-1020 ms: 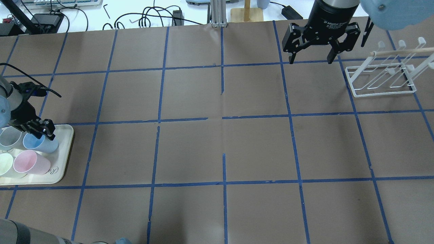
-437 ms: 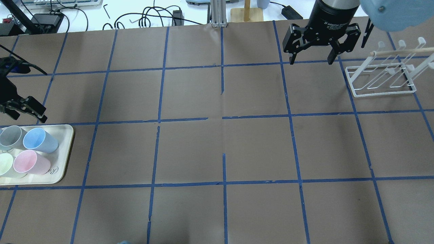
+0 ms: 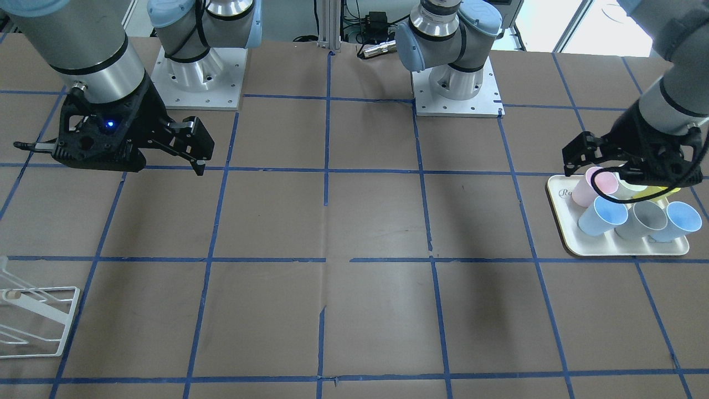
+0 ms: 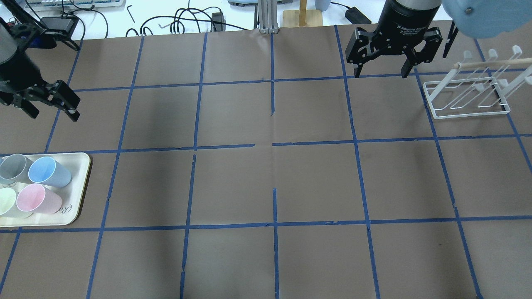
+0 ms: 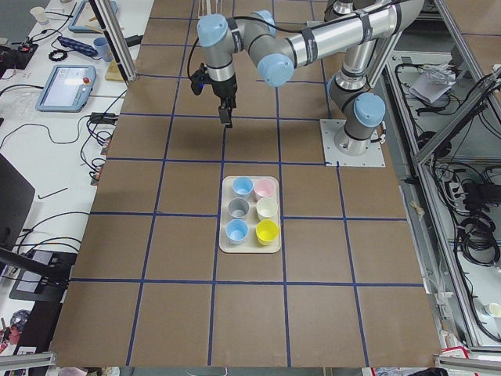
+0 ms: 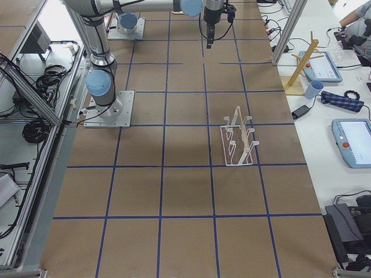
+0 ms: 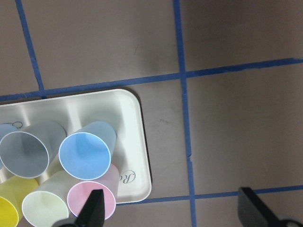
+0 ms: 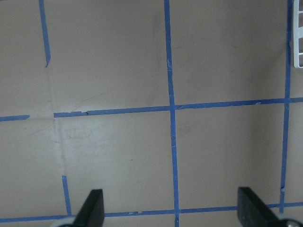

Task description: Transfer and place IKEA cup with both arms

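Two alike pale blue cups stand on a cream tray at the table's left end. The nearer-centre blue cup stands upright beside a grey cup. The other blue cup sits at the tray's outer end. My left gripper is open and empty, raised above the table beyond the tray. My right gripper is open and empty, high over the far right, left of the rack.
The tray also holds a pink cup, a cream cup and a yellow cup. A white wire rack stands at the far right. Blue tape lines grid the brown table.
My left gripper has lifted off the blue cup and moved away from the tray toward the table's far side, empty. The cup stays on the tray. The right gripper has barely moved.
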Controlling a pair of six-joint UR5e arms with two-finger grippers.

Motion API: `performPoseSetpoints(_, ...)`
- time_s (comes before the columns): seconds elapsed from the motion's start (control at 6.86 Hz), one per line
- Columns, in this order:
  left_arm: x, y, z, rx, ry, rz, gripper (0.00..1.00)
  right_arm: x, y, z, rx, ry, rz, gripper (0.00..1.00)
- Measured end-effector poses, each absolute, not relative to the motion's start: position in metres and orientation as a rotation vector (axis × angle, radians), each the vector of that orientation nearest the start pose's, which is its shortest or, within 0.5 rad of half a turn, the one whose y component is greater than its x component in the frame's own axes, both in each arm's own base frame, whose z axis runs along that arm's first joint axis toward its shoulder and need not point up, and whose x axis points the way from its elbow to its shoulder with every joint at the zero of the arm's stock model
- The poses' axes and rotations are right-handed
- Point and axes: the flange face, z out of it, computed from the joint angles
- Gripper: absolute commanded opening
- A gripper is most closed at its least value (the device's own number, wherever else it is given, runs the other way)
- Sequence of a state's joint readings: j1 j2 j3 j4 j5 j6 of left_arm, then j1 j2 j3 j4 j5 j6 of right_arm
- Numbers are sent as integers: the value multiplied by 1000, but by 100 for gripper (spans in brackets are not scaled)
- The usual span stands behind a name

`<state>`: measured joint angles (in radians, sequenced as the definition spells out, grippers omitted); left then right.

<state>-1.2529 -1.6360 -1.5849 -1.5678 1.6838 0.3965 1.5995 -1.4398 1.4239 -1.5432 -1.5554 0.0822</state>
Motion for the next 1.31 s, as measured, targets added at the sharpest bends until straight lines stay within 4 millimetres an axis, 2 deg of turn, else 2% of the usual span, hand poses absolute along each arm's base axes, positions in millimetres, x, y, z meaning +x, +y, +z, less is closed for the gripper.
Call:
performPoseSetpoints(0.29, -47, -502, 478, 101, 3051, 104, 100, 150, -543, 488, 81, 3128, 21, 100)
performPoseSetpoints(0.44, -84, -492, 483, 95, 3071, 81, 100, 150, -543, 487, 76, 3130, 23, 100)
performPoseSetpoints(0.58, -110, -484, 484, 111, 3084, 72, 100, 150, -543, 487, 70, 3132, 23, 100)
performPoseSetpoints(0.73, -121, -479, 484, 134, 3094, 69, 100, 150, -543, 487, 67, 3133, 23, 100)
performPoseSetpoints(0.87, -123, -476, 485, 159, 3102, 69, 100, 150, -543, 487, 66, 3134, 23, 100)
performPoseSetpoints(1.31, -111, -471, 488, 194, 3127, 114, 100, 150, -543, 487, 65, 3132, 23, 100)
